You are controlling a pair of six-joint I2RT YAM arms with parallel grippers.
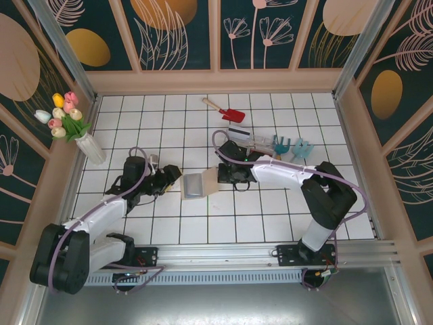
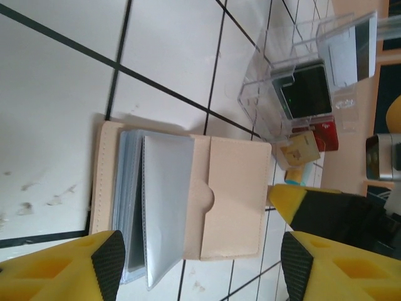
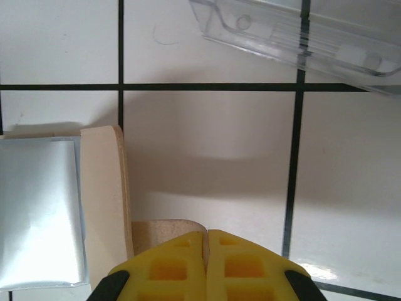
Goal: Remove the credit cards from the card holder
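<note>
Right wrist shows right gripper [image 3: 205, 235] pinched, seemingly on card holder [image 3: 103, 188]; left wrist shows left gripper [image 2: 202, 263] wide.

Test booth: tiled floor [image 1: 270, 217], floral walls [image 1: 177, 30]

No lettering can be read on the card holder [image 2: 235, 194], the clear tray [image 2: 266, 75] or the cards [image 2: 307, 94].

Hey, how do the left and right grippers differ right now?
The left gripper is open, fingers spread either side of the card holder; the right gripper is shut. The left gripper grips nothing; the right gripper seems to pinch the card holder's tan cover edge. Both have yellow fingers and sit low beside it.
</note>
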